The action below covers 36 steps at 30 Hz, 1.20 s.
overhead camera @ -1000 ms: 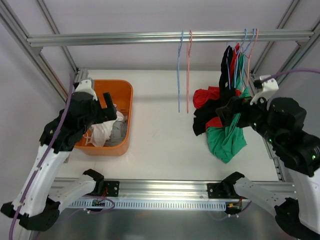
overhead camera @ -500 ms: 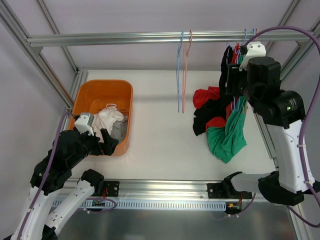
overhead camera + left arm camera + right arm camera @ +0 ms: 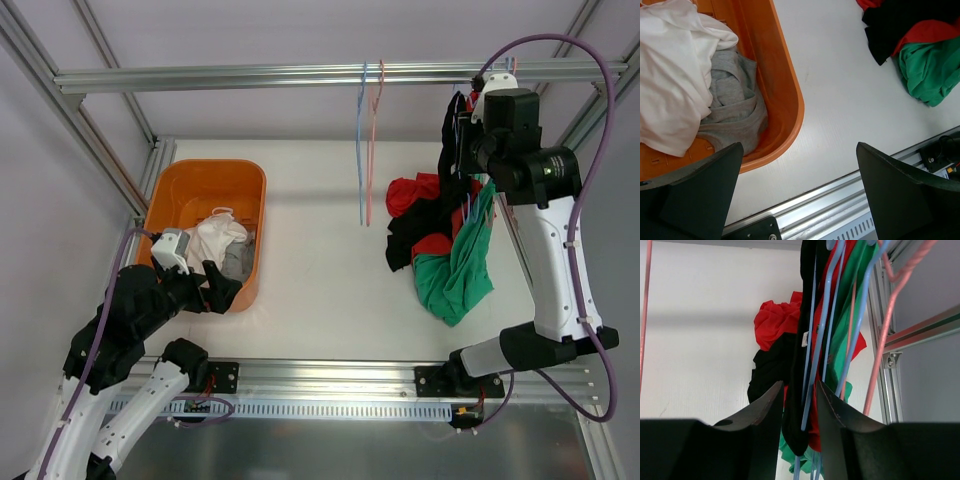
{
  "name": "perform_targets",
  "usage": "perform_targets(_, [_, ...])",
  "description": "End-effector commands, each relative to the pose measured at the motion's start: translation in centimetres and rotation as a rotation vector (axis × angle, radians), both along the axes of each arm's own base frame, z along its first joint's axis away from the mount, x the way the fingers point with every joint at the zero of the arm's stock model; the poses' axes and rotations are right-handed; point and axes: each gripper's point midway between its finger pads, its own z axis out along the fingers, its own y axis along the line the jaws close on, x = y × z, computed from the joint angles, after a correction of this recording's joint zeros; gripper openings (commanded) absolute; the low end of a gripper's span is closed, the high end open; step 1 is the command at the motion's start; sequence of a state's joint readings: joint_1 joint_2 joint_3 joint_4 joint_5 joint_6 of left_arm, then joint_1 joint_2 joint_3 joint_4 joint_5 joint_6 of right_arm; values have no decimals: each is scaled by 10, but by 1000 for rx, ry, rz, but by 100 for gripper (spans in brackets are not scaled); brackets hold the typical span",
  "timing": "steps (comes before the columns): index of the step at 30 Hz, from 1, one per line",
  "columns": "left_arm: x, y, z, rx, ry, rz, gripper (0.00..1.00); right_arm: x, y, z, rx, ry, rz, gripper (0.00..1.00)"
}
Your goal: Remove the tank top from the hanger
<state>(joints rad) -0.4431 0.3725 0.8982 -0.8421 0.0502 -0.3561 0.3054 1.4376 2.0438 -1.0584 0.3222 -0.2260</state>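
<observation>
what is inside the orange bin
In the orange bin, a white garment lies partly over a gray garment. Anything beneath them is hidden.

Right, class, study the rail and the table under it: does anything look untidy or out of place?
Yes. At the right end of the rail, red, black and green garments are crammed together and sag into a heap on the table, while two hangers at mid-rail hang bare.

table [image 3: 320, 255]: white; left: orange bin [image 3: 257, 238]; right: garment heap [image 3: 452, 280]
</observation>
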Motion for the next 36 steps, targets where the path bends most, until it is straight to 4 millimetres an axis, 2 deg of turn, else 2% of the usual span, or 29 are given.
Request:
perform_targets(1, [4, -7, 6, -41, -14, -11, 99, 7, 2, 16, 26, -52, 16, 35])
perform_targets(5, [4, -7, 6, -44, -15, -8, 99, 18, 1, 3, 21, -17, 1, 26])
perform_targets(6, [4, -7, 6, -45, -18, -9, 99, 19, 0, 1, 21, -15, -8, 18])
perform_targets(10, [5, -8, 4, -44, -7, -9, 99, 18, 5, 10, 82, -52, -19, 7])
perform_targets(11, [5, -8, 3, -44, -5, -10, 99, 15, 7, 15, 106, -72, -11, 1])
perform_targets(19, [6, -10, 1, -48, 3, -15, 99, 3, 40, 56, 296, -242, 144, 0])
perform_targets(24, [5, -10, 2, -52, -3, -18, 99, -1, 45, 64, 302, -274, 185, 0])
perform_targets(27, [4, -11, 2, -53, -2, -26, 99, -5, 47, 61, 300, -265, 210, 0])
perform_targets(31, [2, -18, 8, -47, -18, -85, 99, -31, 56, 46, 355, -214, 267, 0])
perform_targets(32, [0, -21, 12, -56, -23, -107, 99, -47, 58, 38, 372, -197, 291, 0])
perform_targets(34, [1, -28, 27, -89, -65, -137, 99, -67, 58, 30, 399, -186, 310, 0])
perform_targets(35, [-4, -37, 35, -121, -77, -193, 99, -88, 56, 21, 408, -177, 323, 0])
perform_targets(36, [-5, -42, 45, -147, -97, -219, 99, -99, 54, 16, 412, -174, 327, 0])
